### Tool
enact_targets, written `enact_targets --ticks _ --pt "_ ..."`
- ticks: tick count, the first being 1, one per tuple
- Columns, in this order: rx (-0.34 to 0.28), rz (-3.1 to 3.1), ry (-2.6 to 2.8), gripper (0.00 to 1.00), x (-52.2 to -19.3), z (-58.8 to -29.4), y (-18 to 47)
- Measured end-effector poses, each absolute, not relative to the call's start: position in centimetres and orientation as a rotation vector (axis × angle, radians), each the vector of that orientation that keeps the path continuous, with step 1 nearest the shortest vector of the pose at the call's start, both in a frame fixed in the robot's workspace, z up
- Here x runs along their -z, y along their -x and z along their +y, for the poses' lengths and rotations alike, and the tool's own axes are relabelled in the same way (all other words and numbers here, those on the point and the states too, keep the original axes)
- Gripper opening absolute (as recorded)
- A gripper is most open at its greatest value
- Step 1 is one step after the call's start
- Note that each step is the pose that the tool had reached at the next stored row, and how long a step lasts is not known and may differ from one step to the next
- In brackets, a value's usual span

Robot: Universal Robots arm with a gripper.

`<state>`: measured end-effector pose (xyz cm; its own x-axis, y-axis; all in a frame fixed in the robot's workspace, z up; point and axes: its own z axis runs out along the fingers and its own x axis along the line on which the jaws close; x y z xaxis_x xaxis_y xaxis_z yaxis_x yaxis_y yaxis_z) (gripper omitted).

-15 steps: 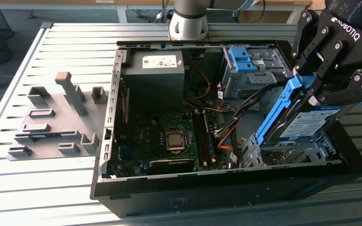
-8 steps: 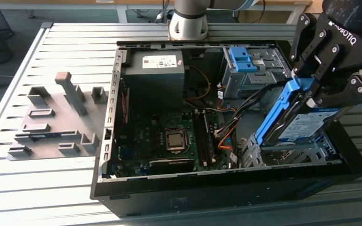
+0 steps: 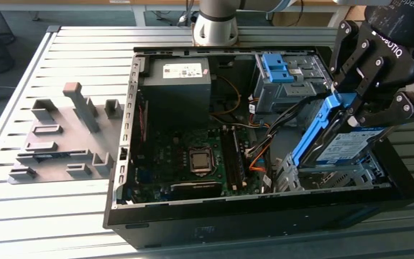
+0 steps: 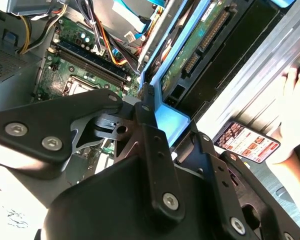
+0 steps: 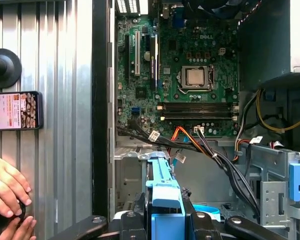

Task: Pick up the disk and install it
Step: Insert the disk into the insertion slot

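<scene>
we see the gripper point(image 3: 354, 110) clamped on the disk point(image 3: 340, 141) by its blue frame, tilted over the drive cage point(image 3: 329, 175) inside the case. we judge it rigid, fairly heavy, shock-sensitive (hold the frame edges).

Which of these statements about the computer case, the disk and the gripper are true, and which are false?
1. The gripper is shut on the disk. True.
2. The disk lies flat on the table. False: it is held tilted above the drive bay inside the open computer case.
3. The disk has a blue frame. True.
4. A phone lies inside the case. False: it lies outside, on the table, near a person's hand.
</scene>
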<state>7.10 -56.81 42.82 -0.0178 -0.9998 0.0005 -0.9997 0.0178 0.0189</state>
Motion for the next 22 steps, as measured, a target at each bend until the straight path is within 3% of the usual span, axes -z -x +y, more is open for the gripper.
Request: enact_targets --ticks 9,10,22 --pt "0.021 -2.232 -2.192 0.38 -42.7 -56.8 -7.1" --pt "0.021 -2.231 -2.192 0.44 -42.5 -56.8 -7.1" --pt "0.021 -2.231 -2.192 0.44 -40.4 -57.1 -7.1"
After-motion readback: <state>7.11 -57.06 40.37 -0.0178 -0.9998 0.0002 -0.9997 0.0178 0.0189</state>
